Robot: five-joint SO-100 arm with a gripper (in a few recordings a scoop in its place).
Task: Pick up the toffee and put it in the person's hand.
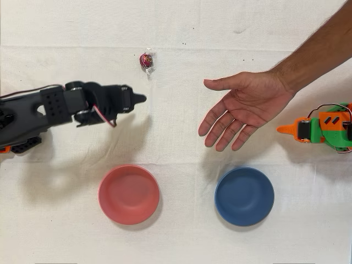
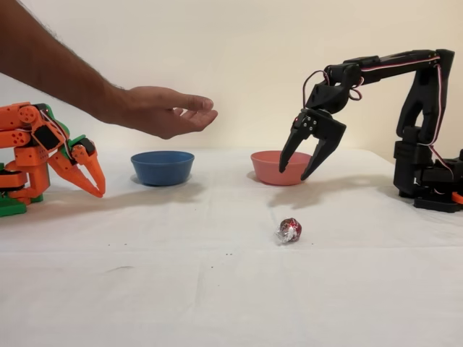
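Note:
The toffee point(image 1: 147, 61) point(image 2: 289, 230), a small sweet in shiny red foil, lies on the white cloth. My black gripper point(image 1: 137, 99) point(image 2: 295, 172) hangs above the cloth, open and holding nothing. In the overhead view it sits just below and left of the toffee; in the fixed view it is above and behind the sweet. The person's hand point(image 1: 242, 107) point(image 2: 166, 110) is held open, palm up, above the table; in the overhead view it is to the right of the toffee.
A pink bowl point(image 1: 128, 194) point(image 2: 278, 168) and a blue bowl point(image 1: 244, 196) point(image 2: 162, 167) stand on the cloth. The idle orange arm point(image 1: 322, 129) point(image 2: 43, 155) rests at the table's edge beyond the hand.

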